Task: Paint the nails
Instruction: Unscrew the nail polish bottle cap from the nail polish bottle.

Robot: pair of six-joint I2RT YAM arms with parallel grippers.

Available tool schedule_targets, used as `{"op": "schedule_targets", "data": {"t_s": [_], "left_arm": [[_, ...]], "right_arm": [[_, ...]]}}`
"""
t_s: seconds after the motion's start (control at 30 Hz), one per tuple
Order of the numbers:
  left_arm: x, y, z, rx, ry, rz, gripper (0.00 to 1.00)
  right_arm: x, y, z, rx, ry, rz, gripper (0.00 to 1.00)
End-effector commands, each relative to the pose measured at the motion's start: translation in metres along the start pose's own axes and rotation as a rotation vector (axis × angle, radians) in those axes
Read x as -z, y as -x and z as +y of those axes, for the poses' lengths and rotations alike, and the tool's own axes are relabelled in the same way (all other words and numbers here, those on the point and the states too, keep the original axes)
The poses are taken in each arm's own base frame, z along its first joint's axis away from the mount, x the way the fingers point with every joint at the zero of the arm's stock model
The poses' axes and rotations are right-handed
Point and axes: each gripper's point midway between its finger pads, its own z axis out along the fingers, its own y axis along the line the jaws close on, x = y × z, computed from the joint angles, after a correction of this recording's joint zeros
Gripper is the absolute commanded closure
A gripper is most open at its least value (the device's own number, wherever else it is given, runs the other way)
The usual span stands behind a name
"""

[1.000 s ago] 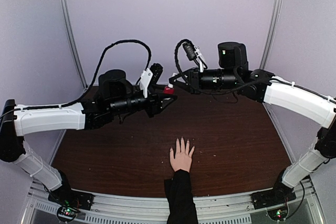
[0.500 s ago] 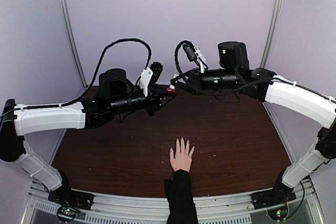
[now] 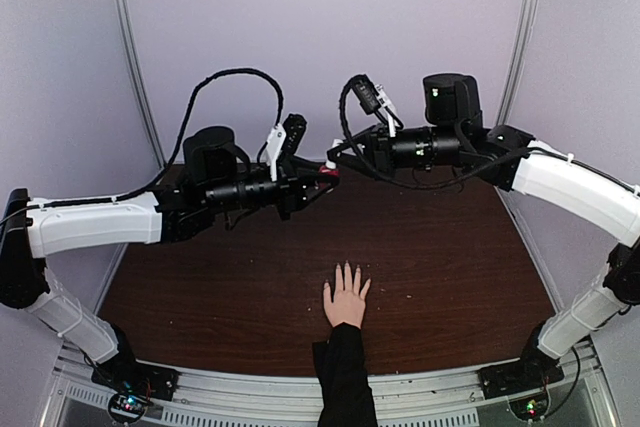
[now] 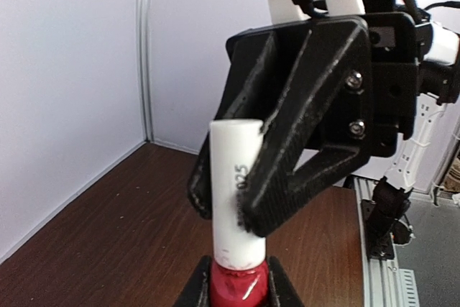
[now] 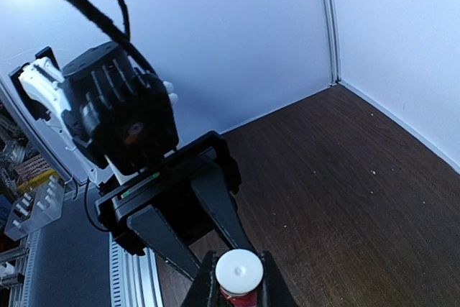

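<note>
A small red bottle (image 4: 238,284) with a long white cap (image 4: 236,177) is held in the air between both arms, above the far part of the table. My left gripper (image 4: 238,278) is shut on the red bottle body. My right gripper (image 5: 239,278) is shut on the white cap (image 5: 239,271). In the top view the two grippers meet tip to tip at the bottle (image 3: 327,173). A pale hand (image 3: 346,302) with a black sleeve (image 3: 343,377) lies flat near the table's front edge, well below the grippers. Its nails (image 3: 345,269) are too small to tell their colour.
The dark wooden table (image 3: 450,247) is enclosed by pale walls with metal corner posts (image 3: 135,57). An aluminium rail (image 3: 260,402) runs along the near edge, where both arm bases are bolted. Black cables (image 3: 230,82) loop above each wrist.
My left gripper has closed on the red bottle. Both grippers and the bottle have risen slightly, and the right arm has shifted a little to the right.
</note>
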Motion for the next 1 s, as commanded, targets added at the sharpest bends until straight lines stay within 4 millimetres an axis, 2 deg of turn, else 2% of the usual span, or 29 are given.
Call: {"op": "schedule_targets", "data": {"t_s": [0.0, 0.17, 0.3, 0.33, 0.4, 0.47, 0.5, 0.6, 0.7, 0.8, 0.87, 0.97], "left_arm": [[0.009, 0.027, -0.068, -0.062, -0.362, -0.104, 1.00], [0.018, 0.032, -0.088, -0.064, -0.491, -0.127, 1.00], [0.021, 0.040, -0.095, -0.041, -0.547, -0.148, 1.00], [0.021, 0.042, -0.096, -0.039, -0.556, -0.150, 1.00], [0.021, 0.043, -0.096, -0.036, -0.551, -0.153, 1.00], [0.020, 0.042, -0.090, -0.040, -0.499, -0.144, 1.00], [0.018, 0.039, -0.083, -0.042, -0.452, -0.130, 1.00], [0.012, 0.035, -0.057, -0.046, -0.277, -0.088, 1.00], [0.010, 0.032, -0.032, -0.053, -0.123, -0.057, 1.00], [0.010, 0.026, -0.011, -0.036, 0.004, -0.043, 1.00], [0.010, 0.023, -0.005, -0.029, 0.037, -0.038, 1.00], [0.009, 0.021, 0.000, -0.012, 0.061, -0.043, 1.00]], "right_arm": [[0.016, 0.022, 0.039, 0.133, 0.164, -0.048, 1.00], [0.027, 0.018, 0.070, 0.200, 0.337, -0.045, 1.00], [0.032, 0.019, 0.079, 0.217, 0.385, -0.056, 1.00], [0.032, 0.019, 0.078, 0.215, 0.376, -0.056, 0.98], [0.032, 0.021, 0.076, 0.234, 0.359, -0.055, 0.81], [0.034, 0.022, 0.073, 0.227, 0.339, -0.055, 0.58], [0.036, 0.024, 0.072, 0.223, 0.327, -0.060, 0.51], [0.042, 0.030, 0.067, 0.201, 0.282, -0.084, 0.39], [0.044, 0.033, 0.055, 0.165, 0.199, -0.106, 0.33], [0.039, 0.033, 0.026, 0.099, 0.040, -0.107, 0.30], [0.035, 0.029, 0.008, 0.063, -0.040, -0.105, 0.30], [0.028, 0.024, -0.004, 0.009, -0.083, -0.097, 0.30]]}}
